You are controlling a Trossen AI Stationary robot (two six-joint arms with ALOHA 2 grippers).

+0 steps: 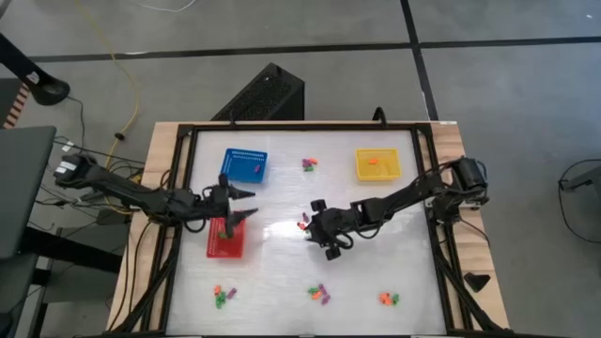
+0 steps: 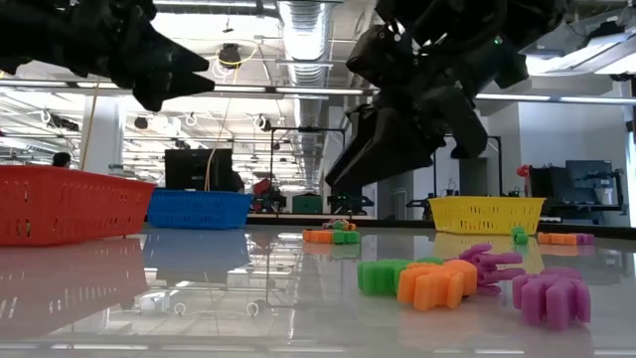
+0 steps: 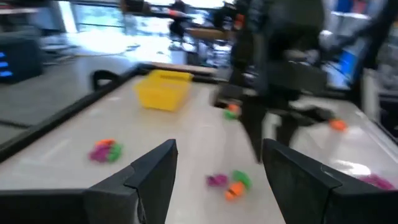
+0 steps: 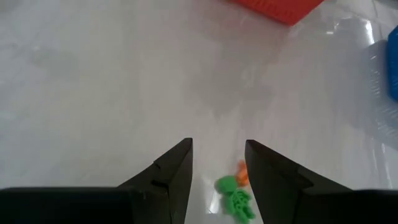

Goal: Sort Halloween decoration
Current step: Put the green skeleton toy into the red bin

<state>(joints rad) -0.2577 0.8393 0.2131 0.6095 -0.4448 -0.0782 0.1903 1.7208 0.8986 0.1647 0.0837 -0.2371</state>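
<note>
Right gripper (image 4: 219, 167) sits low over the middle of the table (image 1: 282, 272), jaws parted a little and holding nothing; between the fingertips, in the right wrist view, lie a green trinket (image 4: 235, 198) and an orange trinket (image 4: 242, 173), touching or nearly so

Left gripper (image 3: 217, 168) hangs above the red basket (image 1: 225, 239), jaws wide and empty; the arm is moving

Other decoration pieces: three small clusters along the near edge (image 1: 223, 297) (image 1: 320, 294) (image 1: 389, 299), one cluster (image 1: 309, 165) between the blue basket (image 1: 244, 165) and the yellow basket (image 1: 378, 163); an orange piece (image 1: 373, 161) already lies in the yellow one

Risks, as judged:
- two colours lie together in the gap; closing may pinch both, and one would land in the wrong basket
- pieces are tiny and the table glossy; a closing finger could flick one sideways out of reach
- coming down too far would drive the fingertips against the surface
- the carry route towards the red or blue basket passes close to the left arm; contact is possible
</note>
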